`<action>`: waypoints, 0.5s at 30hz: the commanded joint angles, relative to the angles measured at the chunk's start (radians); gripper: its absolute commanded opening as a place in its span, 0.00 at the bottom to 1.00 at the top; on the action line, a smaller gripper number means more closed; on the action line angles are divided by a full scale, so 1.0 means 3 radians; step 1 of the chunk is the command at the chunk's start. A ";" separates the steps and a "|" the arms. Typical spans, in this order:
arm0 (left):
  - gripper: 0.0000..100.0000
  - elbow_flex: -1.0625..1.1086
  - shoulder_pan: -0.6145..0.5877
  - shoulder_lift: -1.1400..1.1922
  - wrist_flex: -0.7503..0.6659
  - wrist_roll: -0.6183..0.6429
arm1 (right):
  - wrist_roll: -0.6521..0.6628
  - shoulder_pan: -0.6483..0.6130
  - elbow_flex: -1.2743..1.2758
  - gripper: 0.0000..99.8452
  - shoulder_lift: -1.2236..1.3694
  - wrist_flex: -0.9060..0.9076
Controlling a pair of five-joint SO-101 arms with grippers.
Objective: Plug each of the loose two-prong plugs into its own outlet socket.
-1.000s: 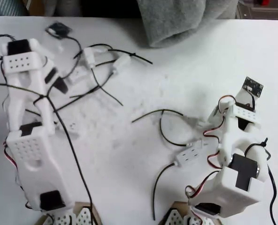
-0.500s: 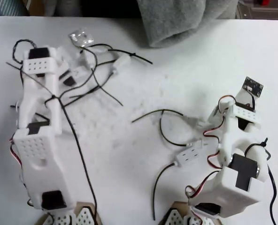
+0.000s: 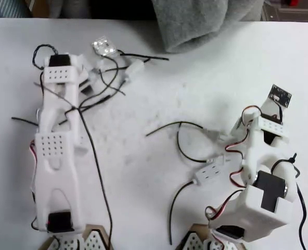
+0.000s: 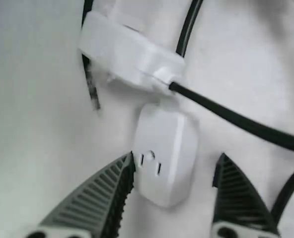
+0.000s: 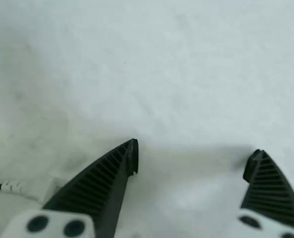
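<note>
The step in hand looked to be the pick-up of an outlet socket [image 4: 163,144] at the far left of the counter [image 3: 206,78] – the left claw [image 4: 176,161] was spread wide, a finger on either side of the white block, pinching nothing yet. A second white piece [image 4: 132,57] on a black cord [image 4: 226,116] lay just beyond it. The next move likely called for closing squarely on the socket body without trapping that cord. The left arm [image 3: 52,151] lay stretched far out into the tangle; the right arm [image 3: 260,192] sat folded at the near right, its claw [image 5: 195,148] spread over bare counter – a loose plug [image 3: 212,134] and another socket [image 3: 211,169] just left of it
</note>
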 commanded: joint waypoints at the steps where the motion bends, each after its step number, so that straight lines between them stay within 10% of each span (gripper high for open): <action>1: 0.12 -0.0783 -0.0008 0.0263 0.0353 -0.0148 | 0.0020 -0.0023 -0.0026 0.34 -0.0141 -0.0043; 15: 0.08 -0.1514 -0.0120 0.0903 0.0179 -0.0384 | 0.0020 -0.0013 -0.0020 0.34 -0.0141 -0.0043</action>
